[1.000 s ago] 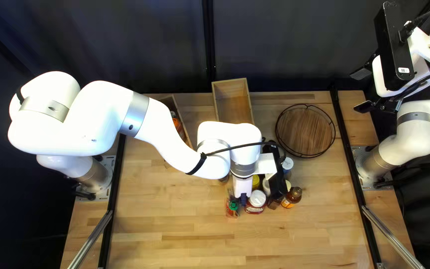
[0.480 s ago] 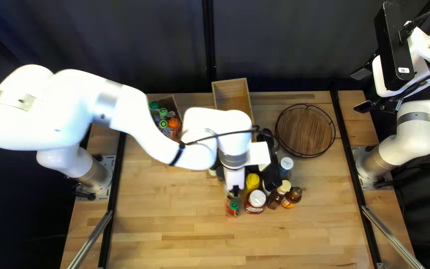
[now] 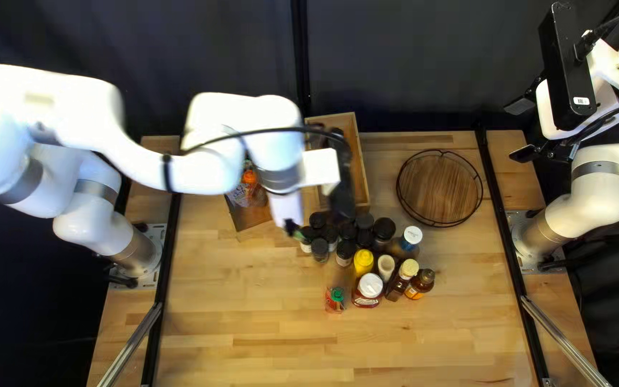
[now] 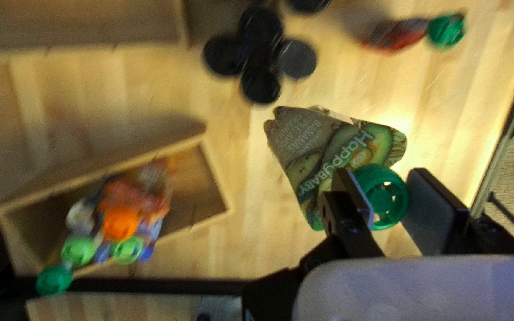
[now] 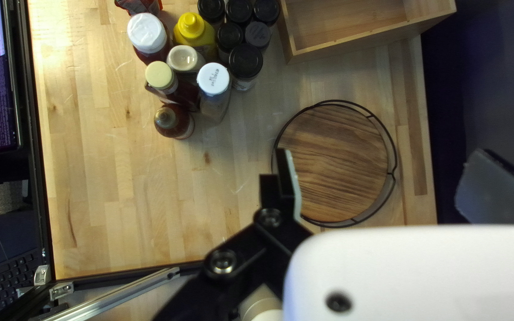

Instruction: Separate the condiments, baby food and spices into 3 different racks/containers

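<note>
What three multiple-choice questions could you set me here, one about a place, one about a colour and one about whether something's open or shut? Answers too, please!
1. Where is the orange-capped pouch?
A) inside a wooden box
B) on the round tray
C) among the black-capped jars

2. What colour is the cap that the left gripper holds?
A) white
B) yellow
C) green

3. How is the right gripper?
A) shut on a bottle
B) open
C) shut on a jar

Answers:
1. A: the left wrist view shows it within the box's walls, next to other pouches.
2. C: a green cap sits between the two fingers, with its pouch attached.
3. B: the right wrist view shows its fingers wide apart.
</note>
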Robot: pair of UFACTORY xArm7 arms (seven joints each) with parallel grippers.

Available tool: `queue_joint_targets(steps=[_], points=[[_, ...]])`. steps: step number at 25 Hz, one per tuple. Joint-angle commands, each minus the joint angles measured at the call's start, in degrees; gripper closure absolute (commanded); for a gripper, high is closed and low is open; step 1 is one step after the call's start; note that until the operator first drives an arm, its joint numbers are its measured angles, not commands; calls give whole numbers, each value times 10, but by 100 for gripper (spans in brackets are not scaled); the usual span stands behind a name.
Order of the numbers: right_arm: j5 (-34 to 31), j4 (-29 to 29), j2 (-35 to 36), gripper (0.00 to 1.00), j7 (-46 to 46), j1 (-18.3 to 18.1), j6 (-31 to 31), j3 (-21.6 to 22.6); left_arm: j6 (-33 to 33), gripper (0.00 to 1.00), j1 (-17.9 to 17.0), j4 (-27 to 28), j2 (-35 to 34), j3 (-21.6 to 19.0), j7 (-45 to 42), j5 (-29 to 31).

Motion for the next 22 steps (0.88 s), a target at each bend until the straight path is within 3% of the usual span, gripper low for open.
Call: queue_joint_targets(steps=[1, 13, 22], points=[[0, 0, 0, 0, 0, 0, 0, 0, 0, 100, 6, -53, -45, 14, 30, 16], [0, 0, 0, 0, 0, 0, 0, 0, -52, 100, 26, -153, -88, 37, 85, 73], [0, 0, 0, 0, 0, 0, 0, 0, -100, 100, 39, -190, -94, 52, 104, 98]])
